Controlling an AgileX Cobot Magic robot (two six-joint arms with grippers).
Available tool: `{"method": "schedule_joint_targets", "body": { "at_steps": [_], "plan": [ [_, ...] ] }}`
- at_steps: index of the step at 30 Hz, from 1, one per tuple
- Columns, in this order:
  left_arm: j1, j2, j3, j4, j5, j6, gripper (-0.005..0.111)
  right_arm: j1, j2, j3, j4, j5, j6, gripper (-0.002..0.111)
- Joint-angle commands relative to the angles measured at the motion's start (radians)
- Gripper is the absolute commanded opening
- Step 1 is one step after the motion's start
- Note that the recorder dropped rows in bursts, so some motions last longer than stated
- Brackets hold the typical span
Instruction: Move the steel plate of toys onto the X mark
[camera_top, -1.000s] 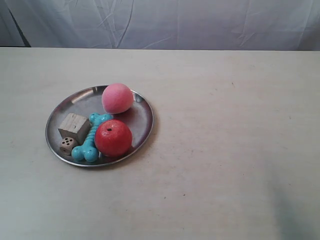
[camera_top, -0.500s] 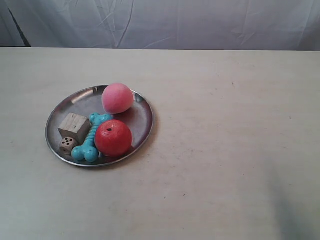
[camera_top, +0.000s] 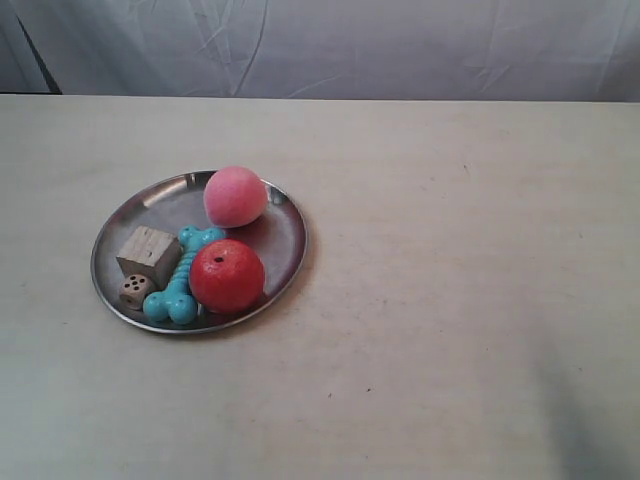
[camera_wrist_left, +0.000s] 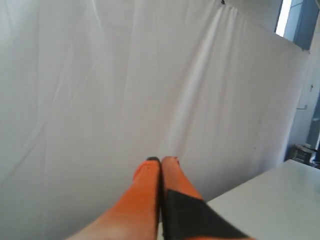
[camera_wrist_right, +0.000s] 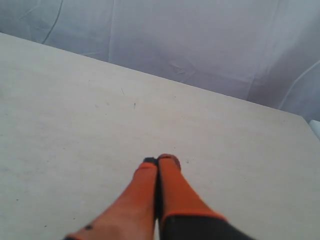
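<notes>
The pale desk (camera_top: 450, 300) fills most of the exterior view, with a creased white curtain (camera_top: 350, 45) hanging behind its far edge. The steel plate (camera_top: 160, 205) sits flat on the desk in the exterior view's left half, about midway between the near and far edges. The left pincer (camera_wrist_left: 161, 160) is closed, its orange fingers pressed together with nothing between them, pointing at the curtain. The right pincer (camera_wrist_right: 159, 160) is likewise closed and empty, above bare desk. On the plate, the red ball (camera_top: 227, 275) lies at the near side, toward the view's right. The pink ball (camera_top: 235, 196) rests against the far rim. The turquoise bone (camera_top: 178, 285) lies between the red ball and the wooden cube (camera_top: 149, 253), touching the ball. The small die (camera_top: 133, 291) sits by the near-left rim, just beside the cube and the bone's end.
</notes>
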Motion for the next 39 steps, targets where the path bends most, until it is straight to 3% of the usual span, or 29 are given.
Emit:
{"method": "schedule_joint_targets", "body": {
  "at_steps": [1, 4, 7, 10, 13, 17, 24, 31, 34, 39],
  "plan": [
    [-0.004, -0.015, -0.004, 0.006, -0.143, -0.013, 0.0, -0.006, -0.007, 0.002, 0.001, -0.007, 0.0, 0.0],
    [-0.004, -0.041, -0.004, 0.239, -0.288, -0.22, 0.0, -0.006, -0.007, 0.002, 0.001, -0.007, 0.0, 0.0],
    [-0.004, -0.076, -0.004, 0.617, -0.403, -0.676, 0.0, -0.006, -0.007, 0.002, 0.001, -0.007, 0.0, 0.0],
    [-0.004, -0.116, -0.004, 0.988, -0.414, -1.048, 0.0, -0.006, -0.007, 0.002, 0.001, -0.007, 0.0, 0.0],
    [-0.004, -0.18, 0.012, 1.228, -0.4, -1.195, 0.0, -0.006, -0.007, 0.002, 0.001, -0.007, 0.0, 0.0],
    [-0.004, -0.321, 0.092, 1.328, -0.424, -1.197, 0.0, -0.006, -0.007, 0.002, 0.001, -0.007, 0.0, 0.0],
    [-0.004, -0.584, 0.383, 1.482, -0.521, -1.209, 0.0, -0.006, -0.007, 0.002, 0.001, -0.009, 0.0, 0.0],
    [-0.004, -0.775, 0.656, 1.692, -0.521, -1.541, 0.0, -0.006, -0.007, 0.002, 0.001, -0.008, 0.0, 0.0],
    [-0.004, -0.858, 0.75, 1.794, -0.513, -1.535, 0.0, -0.006, -0.007, 0.002, 0.001, -0.008, 0.0, 0.0],
    [-0.032, -0.991, 0.837, 1.786, -0.473, -1.534, 0.0, -0.006, -0.007, 0.002, 0.001, -0.008, 0.0, 0.0]
  ]
}}
